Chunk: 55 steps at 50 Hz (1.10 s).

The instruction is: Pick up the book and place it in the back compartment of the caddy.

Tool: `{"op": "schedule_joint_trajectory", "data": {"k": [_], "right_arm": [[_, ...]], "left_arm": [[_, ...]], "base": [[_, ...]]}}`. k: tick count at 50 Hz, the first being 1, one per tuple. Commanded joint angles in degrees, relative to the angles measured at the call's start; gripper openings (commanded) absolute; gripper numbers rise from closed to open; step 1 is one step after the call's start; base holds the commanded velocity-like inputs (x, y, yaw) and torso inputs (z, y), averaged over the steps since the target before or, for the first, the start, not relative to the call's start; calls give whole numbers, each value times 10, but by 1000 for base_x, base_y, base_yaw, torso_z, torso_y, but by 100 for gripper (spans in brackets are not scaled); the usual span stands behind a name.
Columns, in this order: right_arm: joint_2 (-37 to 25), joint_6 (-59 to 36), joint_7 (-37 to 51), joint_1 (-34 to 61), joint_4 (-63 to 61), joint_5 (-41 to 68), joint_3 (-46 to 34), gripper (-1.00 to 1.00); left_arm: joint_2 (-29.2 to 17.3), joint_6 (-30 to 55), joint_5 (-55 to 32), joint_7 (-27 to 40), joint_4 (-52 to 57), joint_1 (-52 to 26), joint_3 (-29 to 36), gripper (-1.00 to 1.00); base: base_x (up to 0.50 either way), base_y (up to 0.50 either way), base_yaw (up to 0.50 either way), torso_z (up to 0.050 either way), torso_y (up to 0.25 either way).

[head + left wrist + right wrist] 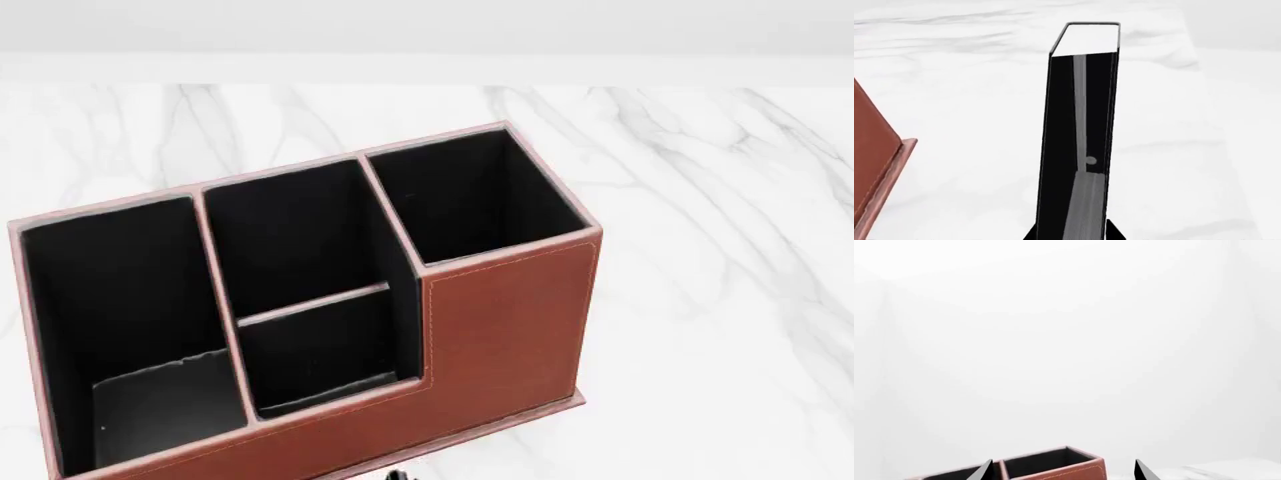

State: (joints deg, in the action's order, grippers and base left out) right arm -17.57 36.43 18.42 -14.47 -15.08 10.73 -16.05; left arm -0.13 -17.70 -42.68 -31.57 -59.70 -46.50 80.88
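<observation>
The left gripper (1071, 235) pinches the book (1077, 130) upright; caddy (507, 330) just beside — right gripper (1063, 471) spread, empty.

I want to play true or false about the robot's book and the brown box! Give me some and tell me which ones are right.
1. The book is black with white page edges. True.
2. The book is already inside the caddy. False: every cell seen from the head camera holds no book; the book shows only in the left wrist view, over the marble table.
3. The caddy is lined in black. True.
4. The caddy's walls are all the same height. False: the wall steps up at the tall square cell.
5. The right gripper holds the book. False: its fingers are apart with nothing between them.
</observation>
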Motion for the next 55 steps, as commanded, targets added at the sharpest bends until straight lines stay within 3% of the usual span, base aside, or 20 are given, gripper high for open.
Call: {"op": "schedule_joint_trajectory", "data": {"k": [1, 10, 23, 55], "right_arm": [[-2, -1, 3, -1, -2, 1, 0, 100], [-4, 0, 6, 0, -2, 4, 3, 100], [-6, 1, 10, 0, -3, 5, 4, 100], [-8, 5, 16, 1, 1, -1, 1, 100]], "left_arm": [[-1, -13, -51, 11, -25, -15, 43, -100], [-61, 25, -44, 69, 84, -29, 54, -100], [-196, 75, -41, 175, 310, -62, 58, -100], [-358, 126, -52, 288, 545, -108, 38, -100]], "base": [[0, 0, 0, 0, 0], [0, 0, 0, 0, 0], [0, 0, 0, 0, 1], [0, 0, 0, 0, 1]]}}
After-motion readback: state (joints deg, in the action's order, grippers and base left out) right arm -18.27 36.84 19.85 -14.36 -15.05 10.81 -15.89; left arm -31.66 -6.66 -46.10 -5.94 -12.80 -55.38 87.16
